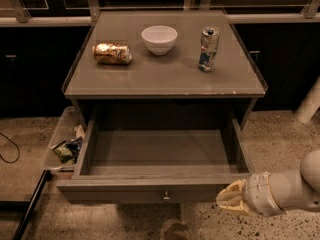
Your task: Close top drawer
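The top drawer [150, 190] is a wide grey-brown wooden drawer pulled fully out of the cabinet, with nothing inside it. Its flat front has a small round metal knob [165, 196] at centre. My gripper [231, 199] comes in from the lower right on a pale arm. It sits at the right end of the drawer front, close to or touching it.
On the cabinet top [165, 76] lie a gold can on its side [112, 53], a white bowl [159, 39] and an upright silver-blue can [209, 49]. A bin of wrappers [66, 145] sits on the floor at the left. A white post [310, 101] stands at the right.
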Available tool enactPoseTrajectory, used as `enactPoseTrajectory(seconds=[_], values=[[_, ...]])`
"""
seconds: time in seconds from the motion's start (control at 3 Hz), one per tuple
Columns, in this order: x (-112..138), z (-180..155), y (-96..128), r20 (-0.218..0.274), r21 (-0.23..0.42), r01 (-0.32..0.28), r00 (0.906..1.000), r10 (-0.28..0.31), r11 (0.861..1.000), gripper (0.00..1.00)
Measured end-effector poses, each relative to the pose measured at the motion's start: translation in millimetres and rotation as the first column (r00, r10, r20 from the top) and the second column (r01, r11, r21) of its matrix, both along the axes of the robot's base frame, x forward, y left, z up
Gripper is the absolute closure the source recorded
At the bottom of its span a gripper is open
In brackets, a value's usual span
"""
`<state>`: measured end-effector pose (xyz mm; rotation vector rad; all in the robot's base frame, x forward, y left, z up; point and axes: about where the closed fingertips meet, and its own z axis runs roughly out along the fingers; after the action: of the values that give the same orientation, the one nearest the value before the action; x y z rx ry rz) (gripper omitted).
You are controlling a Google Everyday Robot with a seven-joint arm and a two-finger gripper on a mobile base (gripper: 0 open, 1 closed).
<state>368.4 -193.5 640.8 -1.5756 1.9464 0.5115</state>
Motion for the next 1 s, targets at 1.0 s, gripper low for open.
enactPoseTrajectory(seconds=[1.0], values=[[23.8, 7.3, 4.9, 0.048, 0.015, -0.022, 0.9986, 0.021, 1.0, 0.16]])
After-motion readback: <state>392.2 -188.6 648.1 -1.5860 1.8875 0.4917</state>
